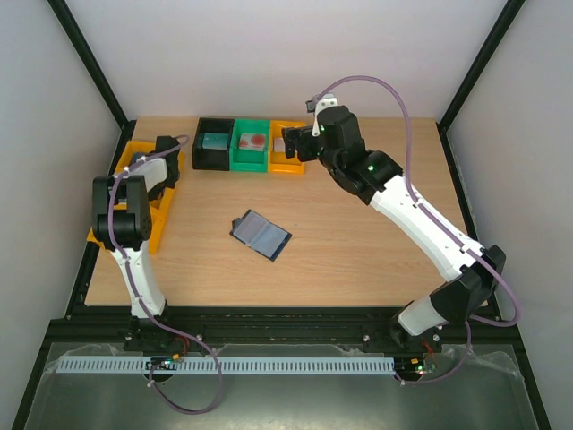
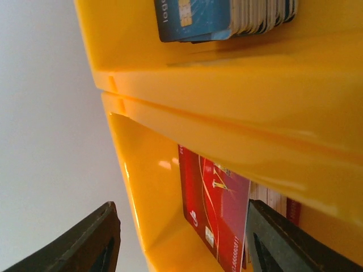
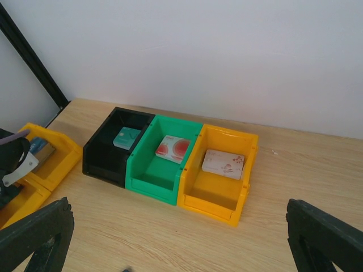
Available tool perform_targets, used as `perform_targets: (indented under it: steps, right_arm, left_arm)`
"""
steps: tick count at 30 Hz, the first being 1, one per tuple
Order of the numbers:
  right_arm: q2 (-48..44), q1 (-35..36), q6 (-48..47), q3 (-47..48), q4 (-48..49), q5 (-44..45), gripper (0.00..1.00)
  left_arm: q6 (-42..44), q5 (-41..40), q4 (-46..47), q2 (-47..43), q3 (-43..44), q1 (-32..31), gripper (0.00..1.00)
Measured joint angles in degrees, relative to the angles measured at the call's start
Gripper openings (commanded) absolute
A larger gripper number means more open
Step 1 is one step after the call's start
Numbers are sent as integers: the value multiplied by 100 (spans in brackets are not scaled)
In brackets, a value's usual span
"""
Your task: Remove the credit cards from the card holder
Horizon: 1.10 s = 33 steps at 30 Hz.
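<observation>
The card holder (image 1: 260,236) lies open on the table's middle, dark navy with blue-grey pockets up; I see no card on it. My left gripper (image 1: 162,152) is open at the yellow bins on the left. In its wrist view the left gripper (image 2: 187,246) frames a red credit card (image 2: 218,215) lying in a yellow bin. My right gripper (image 1: 286,143) hangs open and empty above the back row of bins; it is also open in the right wrist view (image 3: 181,249). Cards lie there: teal (image 3: 126,137), red-white (image 3: 173,148), white (image 3: 224,164).
A black bin (image 3: 105,161), a green bin (image 3: 150,181) and a yellow bin (image 3: 212,201) stand in a row at the back. Two yellow bins (image 1: 134,152) stand at the left edge; one holds a stack of blue cards (image 2: 221,17).
</observation>
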Motion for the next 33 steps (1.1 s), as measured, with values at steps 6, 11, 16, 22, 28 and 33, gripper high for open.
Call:
perform_targets:
  steps: [6, 11, 16, 22, 28, 33]
  right_arm:
    - [-127, -2, -17, -20, -2, -2, 99]
    - [-232, -2, -22, -133, -4, -42, 99]
    - [-297, -2, -55, -238, -26, -116, 98]
    - [-313, -2, -140, -267, -28, -221, 99]
    - [-295, -2, -284, -273, -46, -232, 99]
    - [-181, 0, -315, -125, -127, -227, 99]
  left_arm:
    - [-26, 232, -219, 0, 85, 0, 72]
    - [-28, 542, -417, -13, 321, -15, 77]
    - [-70, 1062, -612, -203, 463, -42, 79]
    - [-295, 2820, -1067, -848, 603, -70, 13]
    - [-426, 3412, -1191, -828, 640, -98, 2]
    - [-452, 3174, -1185, -105, 638, 20, 2]
